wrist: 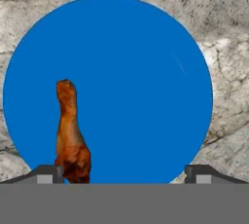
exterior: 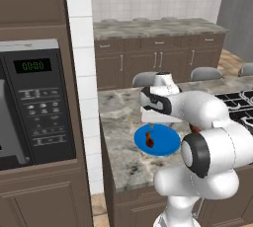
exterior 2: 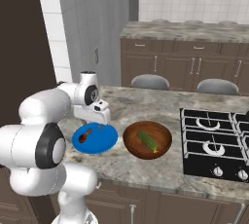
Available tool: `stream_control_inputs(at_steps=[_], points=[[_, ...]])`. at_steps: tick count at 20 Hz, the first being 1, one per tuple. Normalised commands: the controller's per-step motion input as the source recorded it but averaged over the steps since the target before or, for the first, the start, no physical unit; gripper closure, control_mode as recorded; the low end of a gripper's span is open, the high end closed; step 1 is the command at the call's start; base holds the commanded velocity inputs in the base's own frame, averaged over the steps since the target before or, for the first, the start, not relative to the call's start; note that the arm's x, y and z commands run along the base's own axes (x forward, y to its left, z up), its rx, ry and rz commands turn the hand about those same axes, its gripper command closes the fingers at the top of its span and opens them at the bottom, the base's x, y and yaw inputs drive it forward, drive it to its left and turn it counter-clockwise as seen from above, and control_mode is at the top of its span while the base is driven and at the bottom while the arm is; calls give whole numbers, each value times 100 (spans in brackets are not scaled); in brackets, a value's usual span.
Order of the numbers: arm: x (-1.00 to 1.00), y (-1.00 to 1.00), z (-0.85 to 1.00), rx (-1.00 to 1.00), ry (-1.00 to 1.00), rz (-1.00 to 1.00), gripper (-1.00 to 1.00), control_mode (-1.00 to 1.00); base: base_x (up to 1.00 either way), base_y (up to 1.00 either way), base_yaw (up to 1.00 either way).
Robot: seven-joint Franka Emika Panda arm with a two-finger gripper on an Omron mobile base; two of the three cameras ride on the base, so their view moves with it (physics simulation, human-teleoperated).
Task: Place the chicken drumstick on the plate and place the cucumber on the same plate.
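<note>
- chicken drumstick point(wrist: 71, 135) lies flat on the blue plate point(wrist: 146, 72), in the left part of it as the hand view shows it, thick end toward the fingertips point(wrist: 47, 173), thin end pointing away
- in the left base view the drumstick point(exterior: 149, 140) rests left of the plate's point(exterior: 170, 144) middle; in the right base view the drumstick point(exterior 2: 85, 136) lies in the left half of the plate point(exterior 2: 104, 140)
- gripper point(wrist: 124, 174) hangs above the plate with its fingers spread wide apart; nothing sits between them, and the drumstick's thick end shows just beside the left fingertip
- in the base views the gripper point(exterior: 157, 123) point(exterior 2: 95, 121) sits low over the plate's far edge; its finger spacing cannot be told from there
- cucumber point(exterior 2: 147, 140) lies inside the brown wooden bowl point(exterior 2: 163, 150), slanted across the bottom, apart from the plate
- bowl stands just beside the plate, between it and the black stovetop point(exterior 2: 214, 145)
- plate and bowl both sit on the stone counter point(exterior 2: 146, 169), near its front edge
- microwave point(exterior: 34, 102) is set in the cabinet wall left of the counter, display reading 00:00
- three grey stool backs point(exterior 2: 151, 81) show behind the counter
</note>
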Motion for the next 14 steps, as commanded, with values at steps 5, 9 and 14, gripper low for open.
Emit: stream_control_inputs(at_steps=[5, 9, 14], points=[[-32, -46, 41, 0, 0, 22, -100, -100, 0, 0, 0], [-33, -53, 32, 0, -3, 25, -100, -100, 0, 0, 0], [-29, -56, 32, 0, -1, 23, -100, -100, 0, 0, 0]])
